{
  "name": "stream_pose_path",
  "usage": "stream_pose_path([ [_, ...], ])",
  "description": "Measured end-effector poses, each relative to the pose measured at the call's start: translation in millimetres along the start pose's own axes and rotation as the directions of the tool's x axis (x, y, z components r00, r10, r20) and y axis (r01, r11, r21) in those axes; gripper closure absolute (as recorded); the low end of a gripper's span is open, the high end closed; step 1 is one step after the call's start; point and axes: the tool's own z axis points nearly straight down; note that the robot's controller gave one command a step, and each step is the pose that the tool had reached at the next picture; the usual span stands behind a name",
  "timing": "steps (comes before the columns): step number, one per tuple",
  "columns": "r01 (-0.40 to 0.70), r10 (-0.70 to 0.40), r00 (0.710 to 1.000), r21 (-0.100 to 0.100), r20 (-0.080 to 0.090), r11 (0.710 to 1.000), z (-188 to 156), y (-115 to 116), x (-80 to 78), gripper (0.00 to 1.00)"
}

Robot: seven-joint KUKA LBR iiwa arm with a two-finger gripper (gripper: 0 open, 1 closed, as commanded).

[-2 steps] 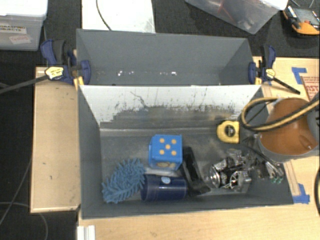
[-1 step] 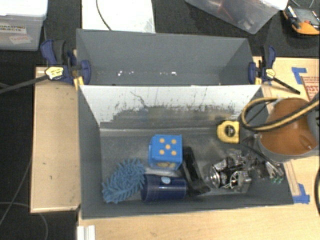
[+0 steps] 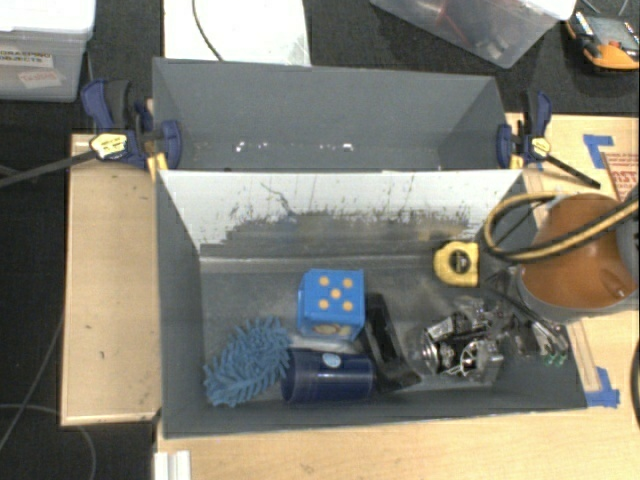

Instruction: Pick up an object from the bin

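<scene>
Grey metal bin (image 3: 255, 283): you see the arm come in from the right of the frame, its orange cover (image 3: 580, 263) over the bin's right wall. The gripper (image 3: 462, 346) is low at the floor's lower right. You cannot tell whether it is apart or together. A black block (image 3: 380, 333) lies just to its left and a yellow round thing (image 3: 455, 263) above it. A blue die (image 3: 331, 303), a dark blue cup (image 3: 330, 376) and a blue fuzzy mitt (image 3: 245, 363) are heaped at lower centre.

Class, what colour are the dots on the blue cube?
Yellow; the cube shows best in the camera view.
</scene>
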Motion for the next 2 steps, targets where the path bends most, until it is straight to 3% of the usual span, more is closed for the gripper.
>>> stream_pose_path([
  [2,0.002,-0.002,1.0,-0.001,-0.003,1.0,-37.5,0.4,0.6,1.0],
])
